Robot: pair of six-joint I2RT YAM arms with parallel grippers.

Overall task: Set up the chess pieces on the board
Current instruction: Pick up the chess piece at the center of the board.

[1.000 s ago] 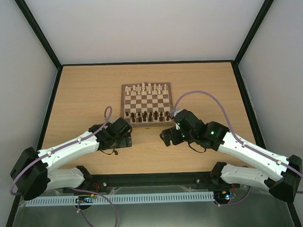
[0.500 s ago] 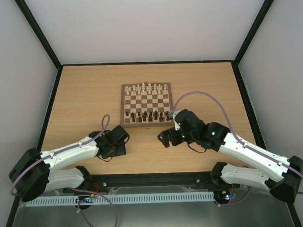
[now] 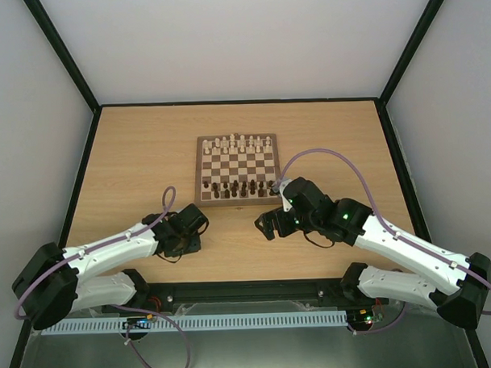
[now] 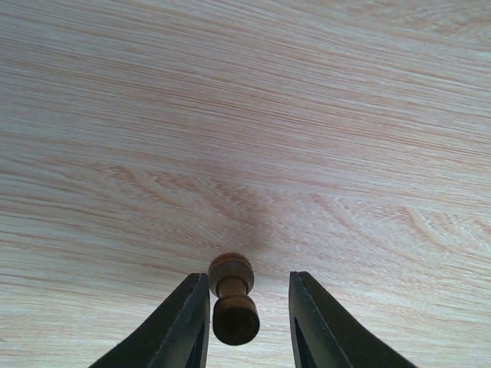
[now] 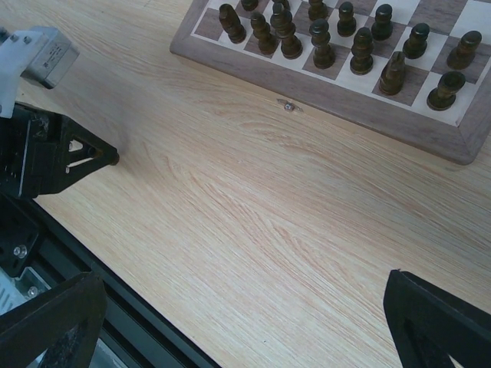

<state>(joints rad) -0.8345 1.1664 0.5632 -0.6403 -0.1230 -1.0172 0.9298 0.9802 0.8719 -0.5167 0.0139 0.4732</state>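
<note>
One dark brown chess piece (image 4: 232, 303), a pawn, stands upright on the bare tabletop between the fingers of my left gripper (image 4: 248, 277). The left finger touches it and a gap separates it from the right finger, so the jaws are narrowed but open. In the top view the left gripper (image 3: 187, 232) sits near the table's front, left of and short of the board (image 3: 239, 200). Several dark chess pieces (image 3: 239, 187) stand in the board's near rows (image 5: 322, 38). My right gripper (image 5: 242, 287) is wide open over bare wood with nothing in it (image 3: 268, 223).
Cream-white chessmen (image 3: 237, 141) fill the board's far rows. A small screw (image 5: 288, 106) lies just off the board's near border (image 5: 360, 115). The table's dark front rail (image 5: 153, 322) runs close under the right gripper. The left arm's wrist (image 5: 46, 153) shows in the right wrist view.
The left gripper has drawn back from the board's near-left corner toward the front left, and its jaws have narrowed from wide open around the standing pawn. The right arm has barely moved.
</note>
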